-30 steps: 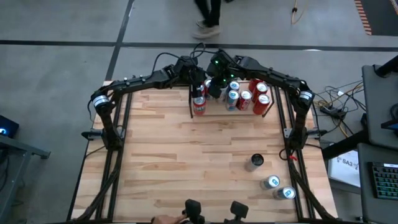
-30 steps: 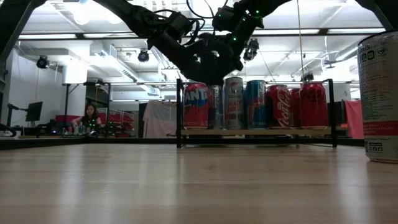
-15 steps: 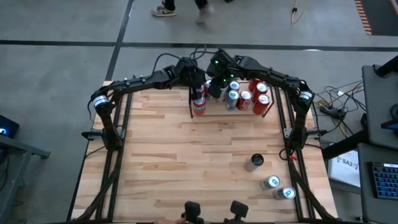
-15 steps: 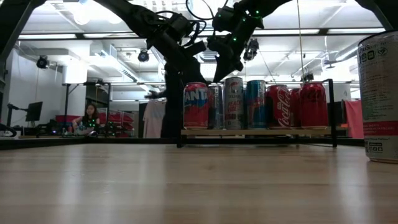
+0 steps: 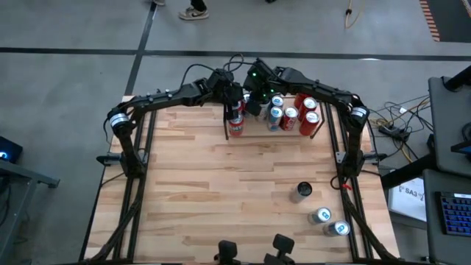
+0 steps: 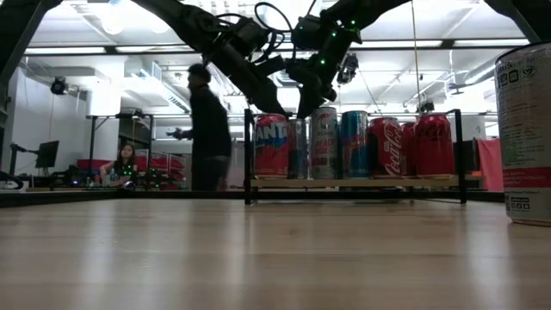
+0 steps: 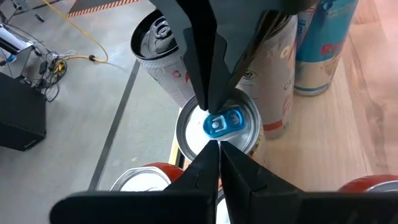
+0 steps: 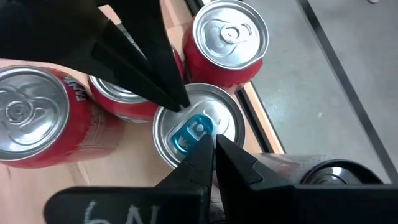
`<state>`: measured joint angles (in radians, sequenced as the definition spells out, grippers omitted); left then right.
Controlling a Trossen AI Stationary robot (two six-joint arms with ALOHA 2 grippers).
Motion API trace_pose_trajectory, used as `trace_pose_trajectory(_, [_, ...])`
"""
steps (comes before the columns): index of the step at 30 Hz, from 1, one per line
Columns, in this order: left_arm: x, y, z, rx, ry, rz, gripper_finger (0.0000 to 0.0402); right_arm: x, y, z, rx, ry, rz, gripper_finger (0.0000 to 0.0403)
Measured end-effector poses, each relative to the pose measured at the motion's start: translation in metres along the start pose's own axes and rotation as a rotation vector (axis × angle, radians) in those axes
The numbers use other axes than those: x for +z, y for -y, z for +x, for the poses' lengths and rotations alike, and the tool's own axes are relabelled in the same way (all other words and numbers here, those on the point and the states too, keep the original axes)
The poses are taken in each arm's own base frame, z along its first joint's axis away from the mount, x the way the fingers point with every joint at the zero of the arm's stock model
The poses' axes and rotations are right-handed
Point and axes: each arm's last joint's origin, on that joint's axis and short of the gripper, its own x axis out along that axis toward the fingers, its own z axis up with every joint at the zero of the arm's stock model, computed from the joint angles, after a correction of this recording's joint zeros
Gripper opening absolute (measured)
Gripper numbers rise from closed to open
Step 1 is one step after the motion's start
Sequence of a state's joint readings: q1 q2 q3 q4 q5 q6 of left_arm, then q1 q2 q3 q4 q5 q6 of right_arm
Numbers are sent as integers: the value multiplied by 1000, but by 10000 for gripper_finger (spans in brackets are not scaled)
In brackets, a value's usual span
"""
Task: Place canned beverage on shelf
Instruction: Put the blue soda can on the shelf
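Target can (image 7: 217, 126), silver top with blue tab, is being seen standing upright on the shelf (image 6: 353, 182), second from the left in the low view's row. In the high view it is hidden under the grippers at upper centre.

Counts: six cans are being shown in a row on the shelf in the low view — Fanta can (image 6: 270, 146) at the left end, then the target, a white-and-red can (image 6: 323, 143), a blue can (image 6: 354, 144), a Coca-Cola can (image 6: 384, 146) and a red can (image 6: 433, 145). More may be standing behind; the exact total cannot be told. Three cans are sitting off the shelf at the lower right of the high view: a dark-topped can (image 5: 302, 191) and two silver cans (image 5: 321, 216) (image 5: 340, 228). Two arms.

Both tools are being held right over the target's top. Left gripper (image 7: 212, 127) is pressed together, its tips meeting at the blue tab. Right gripper (image 8: 208, 142) is likewise pressed together, tips at the same tab. Nothing is being pinched by either.

A person (image 6: 205, 129) is being seen standing beyond the table, left of the shelf in the low view.
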<state>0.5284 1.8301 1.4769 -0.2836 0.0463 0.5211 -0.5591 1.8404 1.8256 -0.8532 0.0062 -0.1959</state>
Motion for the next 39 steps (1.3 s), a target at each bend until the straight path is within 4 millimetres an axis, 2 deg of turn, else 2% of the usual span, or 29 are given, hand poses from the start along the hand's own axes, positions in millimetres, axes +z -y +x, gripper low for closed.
trace_pose_trajectory(11, [3, 4, 0, -4, 11, 0, 0, 0, 0, -1, -6, 0, 4, 9])
trace_pose_trajectory(20, [10, 0, -4, 22, 35, 0, 0, 1, -1, -14, 1, 25, 19, 9])
trace_pose_trajectory(27, [10, -8, -6, 38, 36, 26, 0, 2, -10, -12, 27, 15, 2, 9])
trace_pose_trajectory(39, [4, -4, 2, 12, -4, 1, 0, 2, -9, -9, 22, 25, 26, 9])
